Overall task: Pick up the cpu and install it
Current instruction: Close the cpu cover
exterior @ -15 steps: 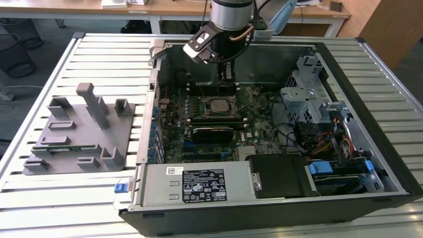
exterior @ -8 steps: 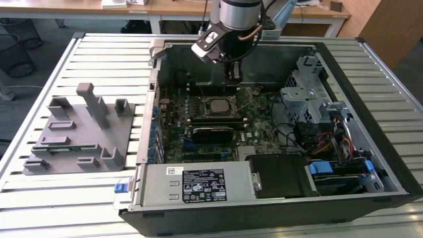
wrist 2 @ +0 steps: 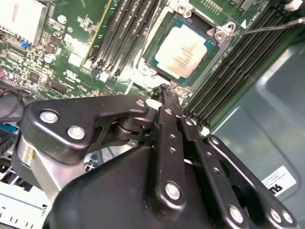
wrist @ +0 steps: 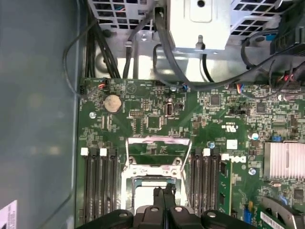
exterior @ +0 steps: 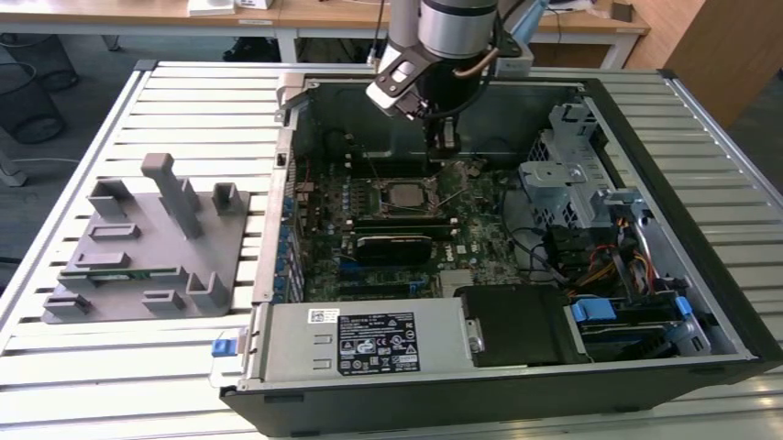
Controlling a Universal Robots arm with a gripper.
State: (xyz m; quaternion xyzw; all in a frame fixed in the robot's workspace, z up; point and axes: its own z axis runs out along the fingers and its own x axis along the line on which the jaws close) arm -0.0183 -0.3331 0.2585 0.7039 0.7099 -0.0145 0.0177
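Obs.: your tool (wrist 2: pixel 164 91) has its two fingers pressed flat together with nothing between them; the tips hang just above the socket edge, close to the board but not visibly touching it. Just beyond the tips, the cpu (wrist 2: pixel 185 50) lies flat and square inside the socket frame (wrist 2: pixel 220 33), silvery top up, level with the frame as far as you can see. Judgement: pick-up and placement are done, and the chip is free of the tool. In the first wrist view a metal load plate (wrist: pixel 158 141) stands tilted up at the far side of the socket, and in the second wrist view a thin lever wire (wrist 2: pixel 271 26) sticks out away from the frame, so the clamping looks not yet done; whether the chip is fully seated on its pins cannot be told. Memory slots (wrist 2: pixel 119 33) flank the socket on the green motherboard (wrist: pixel 143 119). Pose: in the exterior view the arm (exterior: pixel 456 23) reaches down near-vertically into the open computer case (exterior: pixel 490 408), wrist over the socket area. The case lies on the slatted tabletop (exterior: pixel 196 92); a grey fixture block (exterior: pixel 147 247) sits well apart, toward the exterior view's left.
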